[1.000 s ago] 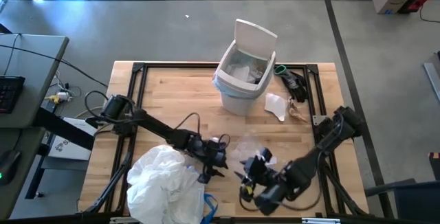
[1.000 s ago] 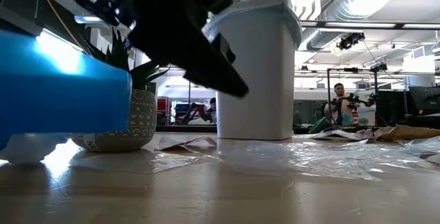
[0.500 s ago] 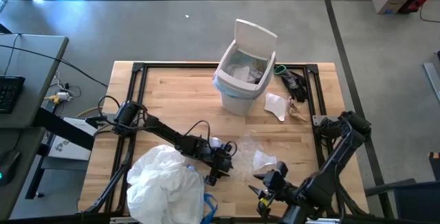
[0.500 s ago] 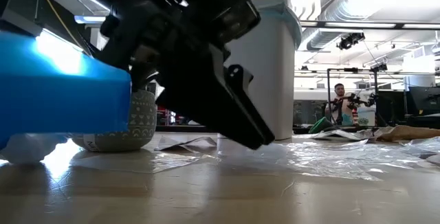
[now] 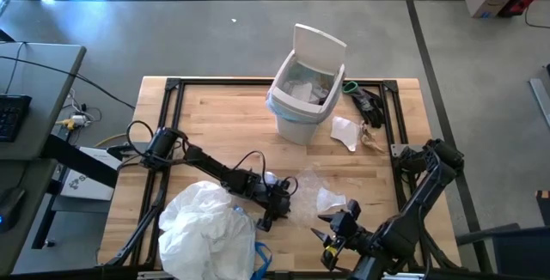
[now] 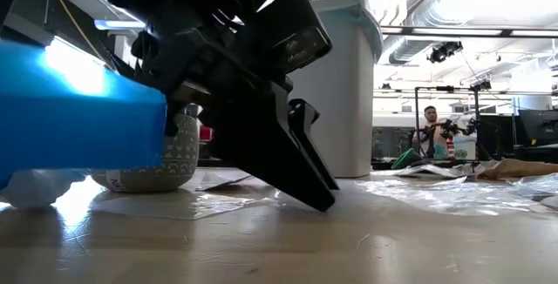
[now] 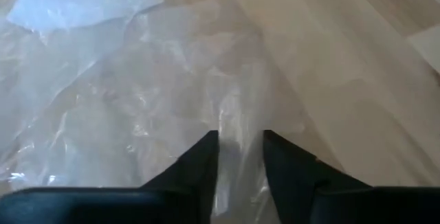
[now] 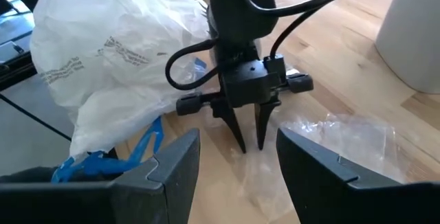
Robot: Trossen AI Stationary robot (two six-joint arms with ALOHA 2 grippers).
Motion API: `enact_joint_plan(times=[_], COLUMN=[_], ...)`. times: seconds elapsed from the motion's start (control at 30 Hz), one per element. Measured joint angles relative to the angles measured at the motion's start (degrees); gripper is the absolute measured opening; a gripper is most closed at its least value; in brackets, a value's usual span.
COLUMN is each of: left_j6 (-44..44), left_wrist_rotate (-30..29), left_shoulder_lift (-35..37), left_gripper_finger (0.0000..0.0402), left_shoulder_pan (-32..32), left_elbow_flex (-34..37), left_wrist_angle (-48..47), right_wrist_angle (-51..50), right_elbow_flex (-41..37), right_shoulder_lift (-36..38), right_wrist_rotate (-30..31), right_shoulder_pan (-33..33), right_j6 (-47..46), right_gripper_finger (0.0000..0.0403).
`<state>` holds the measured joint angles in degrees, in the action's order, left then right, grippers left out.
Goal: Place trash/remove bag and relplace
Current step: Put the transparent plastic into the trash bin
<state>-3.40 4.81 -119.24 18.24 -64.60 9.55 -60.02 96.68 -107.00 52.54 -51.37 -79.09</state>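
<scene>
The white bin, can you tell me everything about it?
The white bin is tall, smooth plastic, standing upright near the table's far edge. Its flat lid is tipped up and back, so it is open. A thin light-blue bag lines it and folds over the rim. Crinkly scraps lie inside. White paper lies beside it. No gripper touches it.
</scene>
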Motion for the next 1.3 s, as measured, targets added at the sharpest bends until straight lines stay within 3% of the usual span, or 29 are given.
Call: enact_joint_plan(times=[0.23, 0.87, 1.3], left_j6=[0.7, 2.5, 4.2], left_wrist_rotate=[3.0, 6.7, 7.0], left_shoulder_lift=[0.2, 3.4, 3.8], left_gripper_finger=[0.0006, 0.0000, 0.0000], left_shoulder_pan=[0.0, 1.3, 0.1], left_elbow_flex=[-0.4, -7.9, -7.9], left_wrist_angle=[-0.5, -7.8, -13.0], right_wrist_angle=[-0.2, -0.7, -2.2], right_elbow_flex=[0.0, 0.0, 0.0], right_shoulder_lift=[0.0, 0.0, -3.7], right_wrist_rotate=[0.0, -0.5, -10.9], right_shoulder_pan=[0.0, 0.0, -0.1], right_j6=[-0.6, -0.8, -6.0], right_gripper_finger=[0.0181, 0.0181, 0.0181])
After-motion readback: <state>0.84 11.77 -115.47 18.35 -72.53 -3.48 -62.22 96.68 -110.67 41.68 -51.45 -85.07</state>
